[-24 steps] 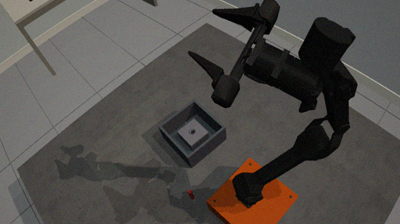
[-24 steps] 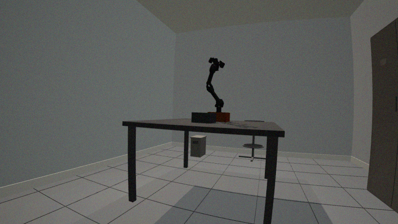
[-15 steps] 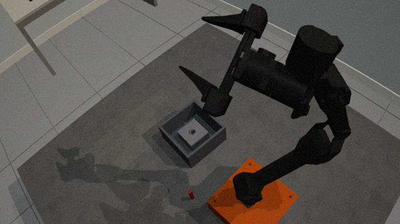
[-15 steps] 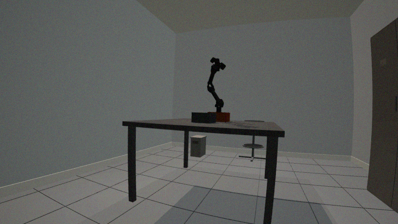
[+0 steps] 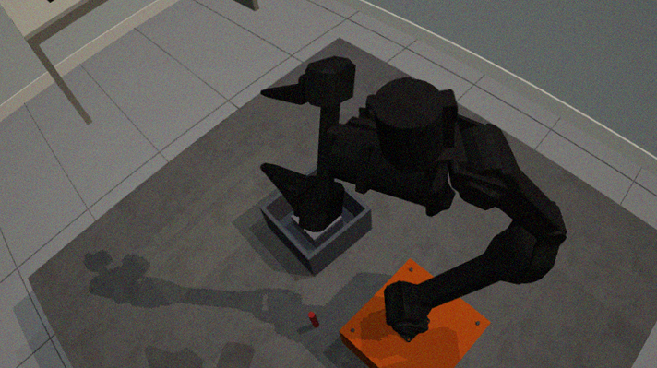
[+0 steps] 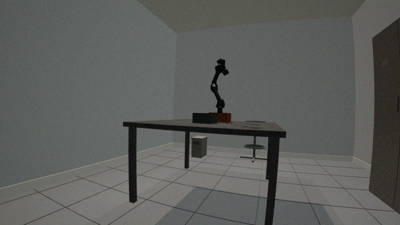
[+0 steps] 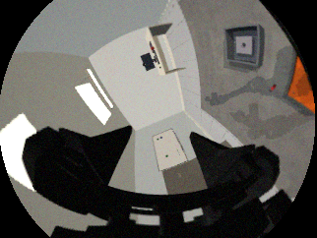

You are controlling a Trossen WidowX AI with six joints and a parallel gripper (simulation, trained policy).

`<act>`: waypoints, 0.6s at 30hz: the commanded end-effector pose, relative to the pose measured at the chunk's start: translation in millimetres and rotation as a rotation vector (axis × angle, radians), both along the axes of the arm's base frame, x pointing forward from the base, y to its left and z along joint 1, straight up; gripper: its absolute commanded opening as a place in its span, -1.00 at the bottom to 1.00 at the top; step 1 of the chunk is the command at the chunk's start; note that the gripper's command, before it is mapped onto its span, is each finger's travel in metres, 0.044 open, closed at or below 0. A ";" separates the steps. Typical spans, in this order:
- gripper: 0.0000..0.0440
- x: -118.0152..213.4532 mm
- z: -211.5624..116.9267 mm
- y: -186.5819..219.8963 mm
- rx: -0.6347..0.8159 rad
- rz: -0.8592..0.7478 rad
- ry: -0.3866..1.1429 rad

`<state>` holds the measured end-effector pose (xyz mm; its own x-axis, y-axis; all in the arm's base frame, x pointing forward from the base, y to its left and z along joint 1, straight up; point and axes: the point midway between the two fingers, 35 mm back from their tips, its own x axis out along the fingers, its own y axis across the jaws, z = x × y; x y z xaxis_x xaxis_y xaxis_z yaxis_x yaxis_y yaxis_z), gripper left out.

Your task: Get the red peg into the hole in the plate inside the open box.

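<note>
While the red peg seemingly stands upright, the gripper hangs wide open

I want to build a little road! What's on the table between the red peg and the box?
Just shadow between the red peg and box, in the top view.
</note>
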<state>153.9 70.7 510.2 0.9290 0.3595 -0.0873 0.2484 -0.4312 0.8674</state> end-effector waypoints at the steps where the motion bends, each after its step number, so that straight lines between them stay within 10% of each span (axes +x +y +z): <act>1: 1.00 13.2 -26.4 15.5 -0.150 0.025 0.046; 18: 1.00 47.5 -140.7 47.6 -0.654 0.202 0.258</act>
